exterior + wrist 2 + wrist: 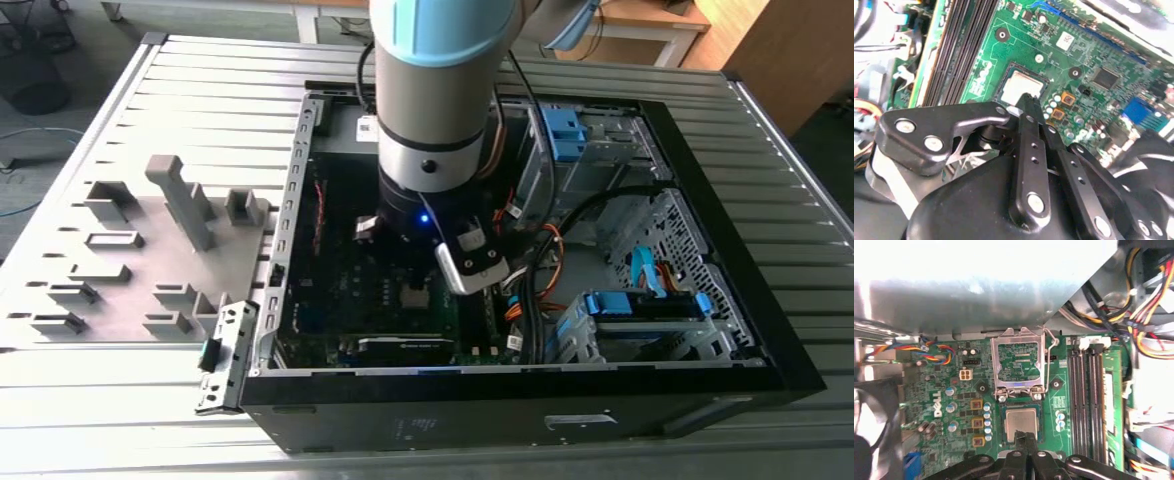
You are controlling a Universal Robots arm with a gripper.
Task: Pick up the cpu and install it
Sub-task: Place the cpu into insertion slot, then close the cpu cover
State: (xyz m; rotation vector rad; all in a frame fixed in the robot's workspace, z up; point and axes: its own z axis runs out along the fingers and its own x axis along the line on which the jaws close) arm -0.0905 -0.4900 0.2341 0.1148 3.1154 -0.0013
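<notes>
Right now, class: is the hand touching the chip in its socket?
Cannot tell. In both wrist views the hand overlaps one edge of the chip, hiding any contact or gap.

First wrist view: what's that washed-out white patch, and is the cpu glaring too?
First wrist view: light blows out the metal panel to white; the cpu is evenly lit. Second wrist view: the cpu shines pale, the gripper before it dark.

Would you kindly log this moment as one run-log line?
cpu: flat in socket | socket frame: hinged open | hand: shut, tips at cpu edge | contact: cannot tell
</notes>
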